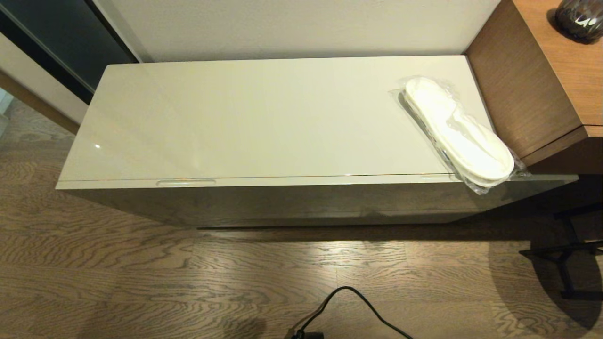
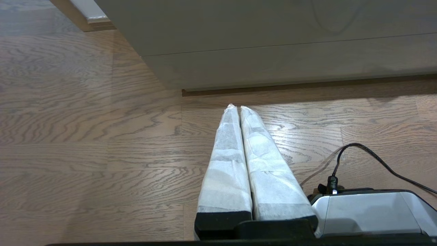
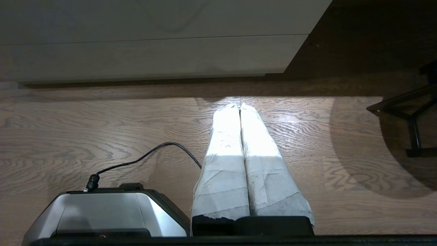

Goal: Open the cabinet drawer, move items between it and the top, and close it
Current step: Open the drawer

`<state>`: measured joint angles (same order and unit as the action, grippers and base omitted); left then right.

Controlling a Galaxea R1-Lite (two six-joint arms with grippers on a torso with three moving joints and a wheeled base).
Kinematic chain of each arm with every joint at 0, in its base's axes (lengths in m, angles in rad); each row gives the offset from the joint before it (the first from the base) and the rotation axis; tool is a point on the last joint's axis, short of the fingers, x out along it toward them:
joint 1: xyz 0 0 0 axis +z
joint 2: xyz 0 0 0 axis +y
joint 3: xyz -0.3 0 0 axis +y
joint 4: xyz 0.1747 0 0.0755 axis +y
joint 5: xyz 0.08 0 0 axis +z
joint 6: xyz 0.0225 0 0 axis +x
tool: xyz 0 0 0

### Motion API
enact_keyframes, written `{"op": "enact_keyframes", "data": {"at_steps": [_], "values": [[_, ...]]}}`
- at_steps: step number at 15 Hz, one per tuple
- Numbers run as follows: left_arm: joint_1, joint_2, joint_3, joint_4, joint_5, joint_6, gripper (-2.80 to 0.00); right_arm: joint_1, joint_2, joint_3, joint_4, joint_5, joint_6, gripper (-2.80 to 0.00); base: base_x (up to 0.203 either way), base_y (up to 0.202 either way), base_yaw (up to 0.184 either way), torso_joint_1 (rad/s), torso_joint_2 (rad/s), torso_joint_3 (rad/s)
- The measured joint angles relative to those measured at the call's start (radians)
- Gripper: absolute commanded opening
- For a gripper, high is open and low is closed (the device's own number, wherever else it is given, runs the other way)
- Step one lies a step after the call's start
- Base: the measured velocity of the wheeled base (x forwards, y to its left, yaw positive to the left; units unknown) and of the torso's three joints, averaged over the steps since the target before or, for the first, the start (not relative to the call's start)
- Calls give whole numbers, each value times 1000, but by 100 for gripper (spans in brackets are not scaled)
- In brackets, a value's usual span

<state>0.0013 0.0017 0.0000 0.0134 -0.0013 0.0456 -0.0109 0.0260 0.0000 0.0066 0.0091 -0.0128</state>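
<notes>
The drawer (image 1: 264, 181) is closed, its front flush under the near edge of the top (image 1: 264, 117); one oblong pull (image 1: 186, 182) shows toward the left end. The slippers (image 1: 459, 132), a white stacked pair in clear wrap, lie on the right end of the top, set diagonally, with the heel end overhanging the near edge and the toe end toward the far side. To the right stands a brown desk (image 1: 560, 70), taller than the cabinet, with a dark vessel (image 1: 579, 19) on it. Neither arm appears in the head view. The left gripper (image 2: 236, 108) hangs low over the wood floor (image 1: 141, 282), near the cabinet base, with its wrapped fingers (image 2: 225, 164) pressed together and holding nothing. The right gripper (image 3: 239, 106) hangs likewise over the floor, fingers (image 3: 263, 164) pressed together, empty. A black cable (image 1: 348, 306) lies on the floor by the robot base.
</notes>
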Motion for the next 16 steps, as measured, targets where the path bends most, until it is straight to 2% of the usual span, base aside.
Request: {"op": "enact_keyframes", "data": {"at_steps": [16], "values": [[0,0,0,0,0,0,-280,0,0,0,1,2,-9,-280,0,0,0,0,0,0]]}}
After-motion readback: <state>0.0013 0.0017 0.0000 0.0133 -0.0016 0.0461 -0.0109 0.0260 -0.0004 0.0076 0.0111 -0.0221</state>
